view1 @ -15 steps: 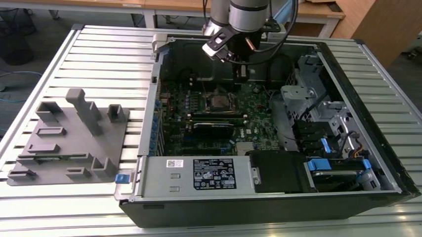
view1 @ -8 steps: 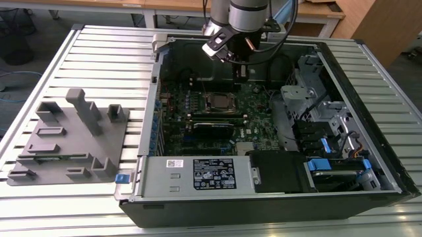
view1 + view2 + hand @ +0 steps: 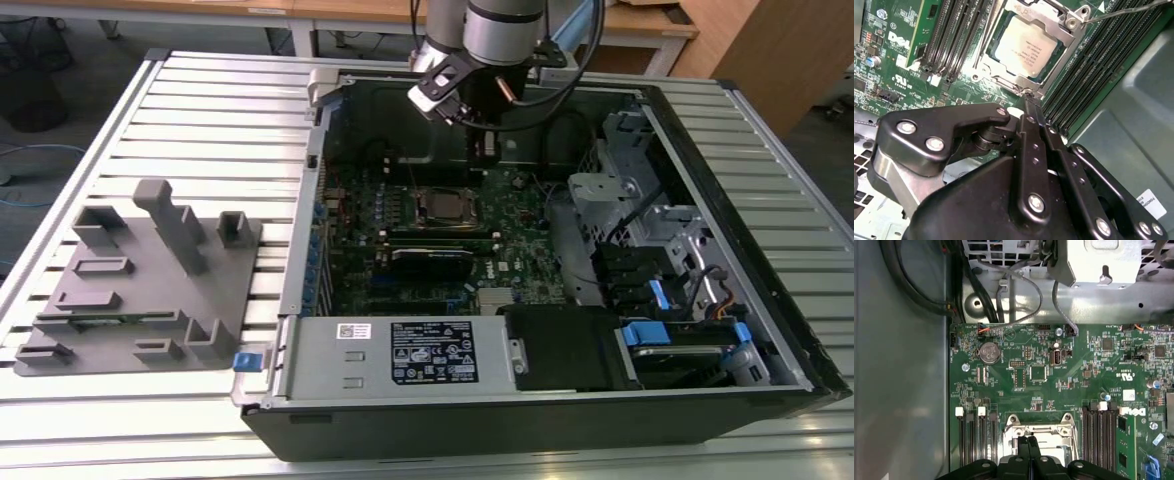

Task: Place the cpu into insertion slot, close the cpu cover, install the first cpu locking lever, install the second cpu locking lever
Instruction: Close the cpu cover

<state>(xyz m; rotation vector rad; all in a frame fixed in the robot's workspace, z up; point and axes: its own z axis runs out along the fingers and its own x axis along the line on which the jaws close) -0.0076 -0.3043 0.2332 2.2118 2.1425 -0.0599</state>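
The cpu (image 3: 1026, 46), a dull silvery square, lies in the insertion slot (image 3: 441, 205) on the green motherboard. The silvery cpu cover (image 3: 1056, 62) lies flat around it, framing its top. A thin metal lever rod (image 3: 1124, 11) runs away from one corner of the socket. My gripper (image 3: 1026, 97) is shut with nothing between its fingers, and its tip hangs just off the socket's edge. In the exterior view the gripper (image 3: 483, 152) hovers inside the open case, a little behind the socket. In the first wrist view the closed fingertips (image 3: 1029, 441) overlap the socket frame (image 3: 1039, 430).
Memory slots (image 3: 949, 35) flank the socket on both sides. A black expansion card (image 3: 434, 260) sits in front of it, with a labelled power supply (image 3: 427, 350) nearer still. Drive cages and cables (image 3: 641, 230) fill the exterior view's right. A grey fixture block (image 3: 134, 280) stands on the table at the left.
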